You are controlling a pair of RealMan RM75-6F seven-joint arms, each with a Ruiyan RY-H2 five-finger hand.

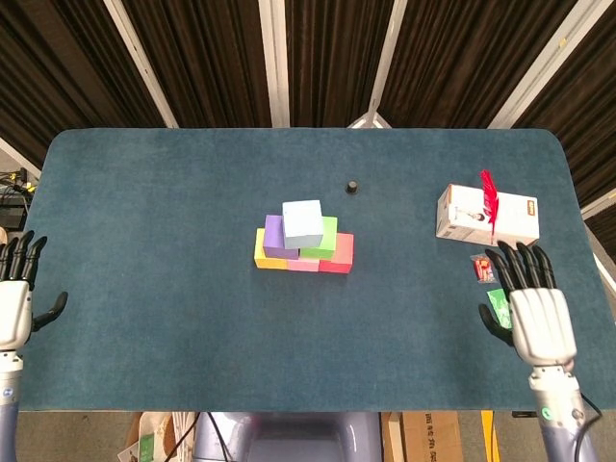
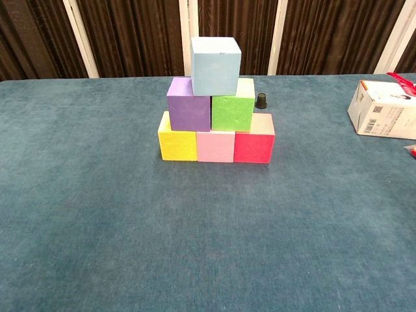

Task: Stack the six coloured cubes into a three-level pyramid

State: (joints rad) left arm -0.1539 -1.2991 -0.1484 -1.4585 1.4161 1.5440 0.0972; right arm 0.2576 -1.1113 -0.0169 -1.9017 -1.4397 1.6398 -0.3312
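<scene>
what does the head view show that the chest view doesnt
Only the head view shows the left hand and right hand, both empty with fingers apart at the near table edge, plus a green packet partly under the right hand. Both views show the cubes' front faces and three levels, light blue cube on top. Both show the pyramid, white box and small black cap.
</scene>
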